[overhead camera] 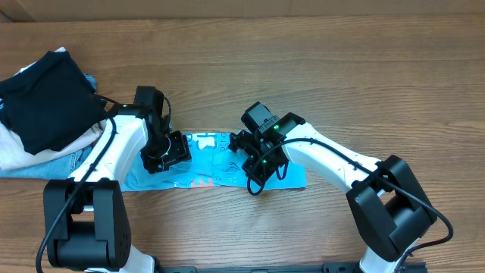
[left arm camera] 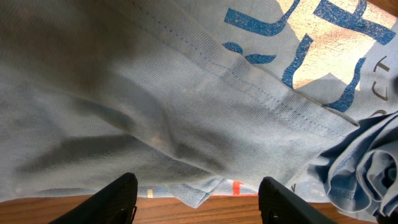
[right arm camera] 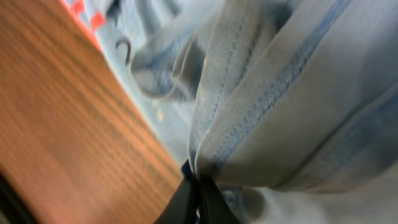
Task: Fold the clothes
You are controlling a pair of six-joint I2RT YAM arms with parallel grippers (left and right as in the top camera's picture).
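Now my right gripper (right arm camera: pixel 199 186) pinches a bunched hem of the sky-blue T-shirt (overhead camera: pixel 203 161), lying on the table (overhead camera: pixel 303 61) between my arms; my left gripper (left arm camera: pixel 198 193) hovers spread above it. I should open my right gripper and let go of the hem.

A brown wood-grain table (overhead camera: pixel 364 83) fills the view, evenly lit.

Matt, prob. cotton T-shirt (left arm camera: pixel 186 124); smooth-grained wood table (overhead camera: pixel 303 76).

Ovhd top-down; wrists close on shirt (overhead camera: pixel 211 158)
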